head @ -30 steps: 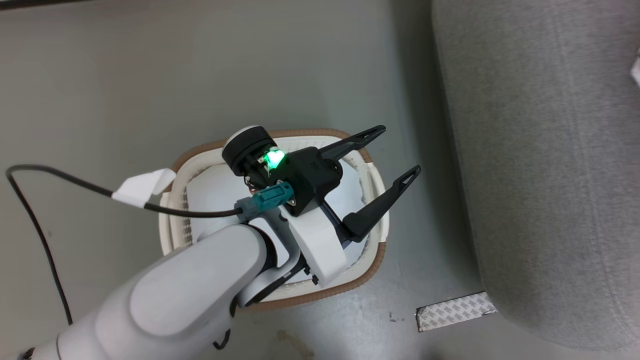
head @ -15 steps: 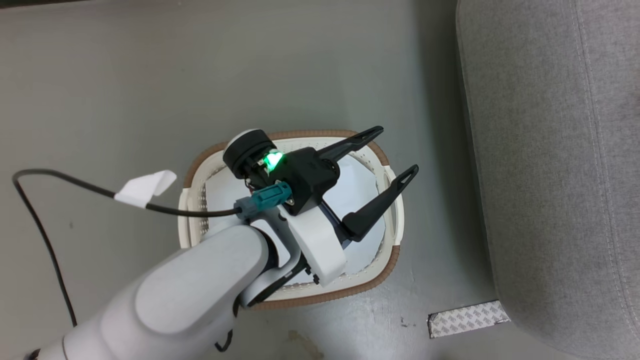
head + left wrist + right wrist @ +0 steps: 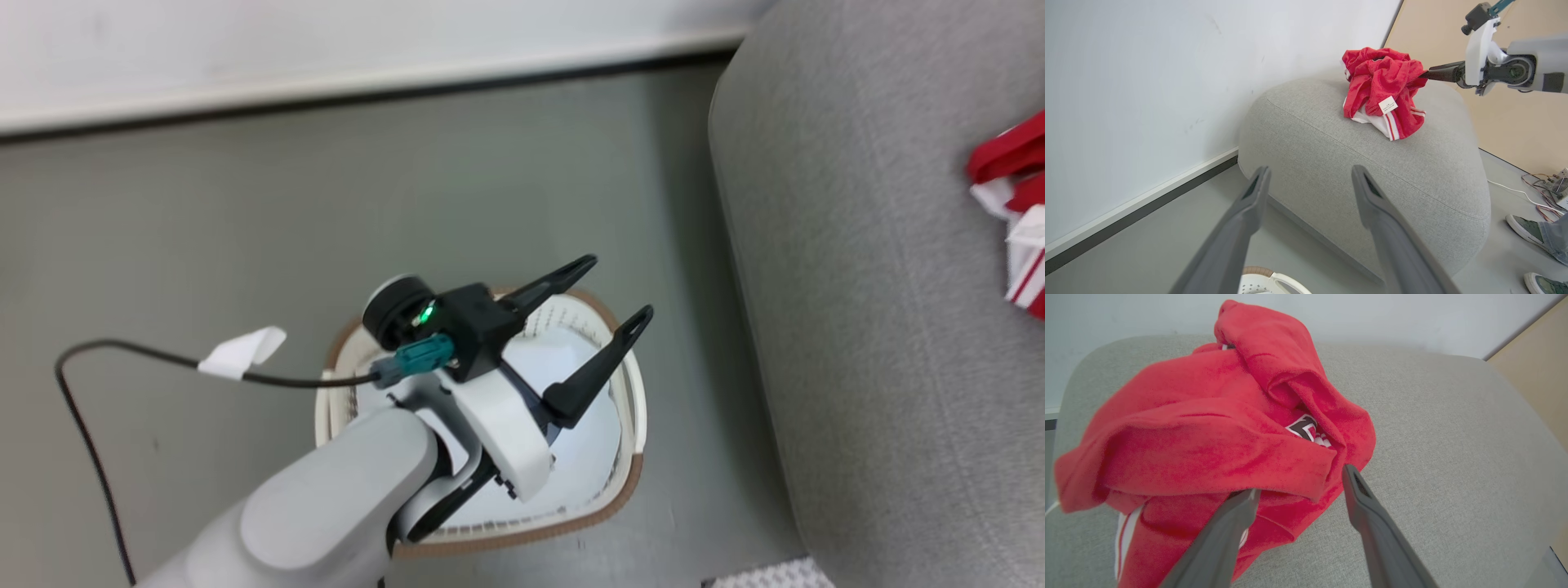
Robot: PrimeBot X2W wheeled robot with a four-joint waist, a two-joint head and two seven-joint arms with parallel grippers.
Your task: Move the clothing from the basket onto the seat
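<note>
Since the earlier frame the head camera has been tilted up, and a wall point(image 3: 326, 41) is now shown along the top. The right pincer point(image 3: 1300, 479) is spread wide against the clothing point(image 3: 1208, 428), heaped mid-frame on the seat point(image 3: 1433, 457). The left pincer point(image 3: 620, 286) is held wide over the basket point(image 3: 639, 416), lower centre. The transfer is judged done; only withdrawal remains.
</note>
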